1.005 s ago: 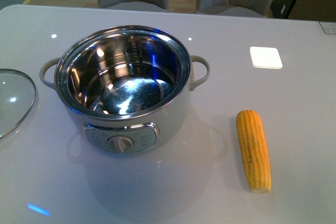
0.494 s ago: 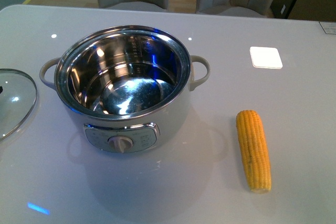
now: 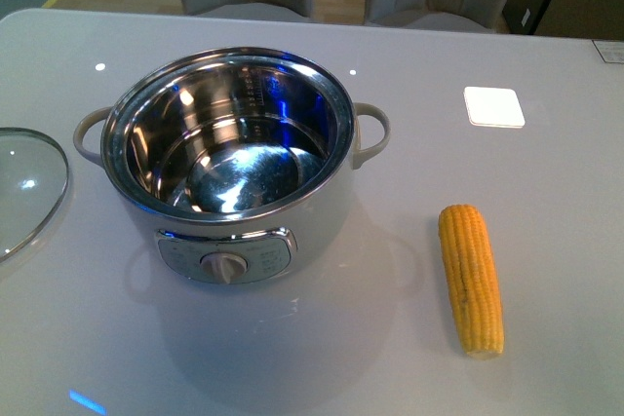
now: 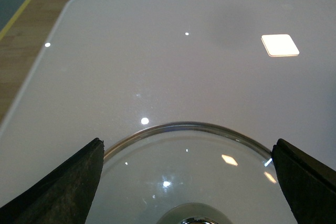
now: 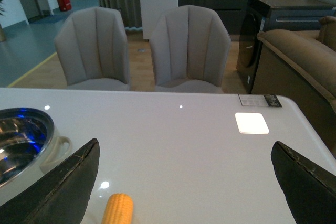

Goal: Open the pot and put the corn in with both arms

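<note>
The cream-white pot (image 3: 229,168) stands open in the middle of the table, its steel bowl empty; its rim and a side handle show in the right wrist view (image 5: 23,140). Its glass lid (image 3: 24,187) lies flat on the table to the left. The corn (image 3: 471,278) lies on the table right of the pot, and its tip shows in the right wrist view (image 5: 118,209). My left gripper (image 4: 186,182) is open above the lid (image 4: 189,171), jaws wide apart. My right gripper (image 5: 184,182) is open and held high, on the near side of the corn. Neither arm shows in the front view.
A bright square light reflection (image 3: 493,106) lies on the glossy white table (image 3: 546,182) at the back right. Two grey chairs (image 5: 189,51) stand behind the table's far edge, with a brown sofa (image 5: 299,72) to the right.
In the front view the lid edged slightly right, then held still. The pot and the corn have not moved.
</note>
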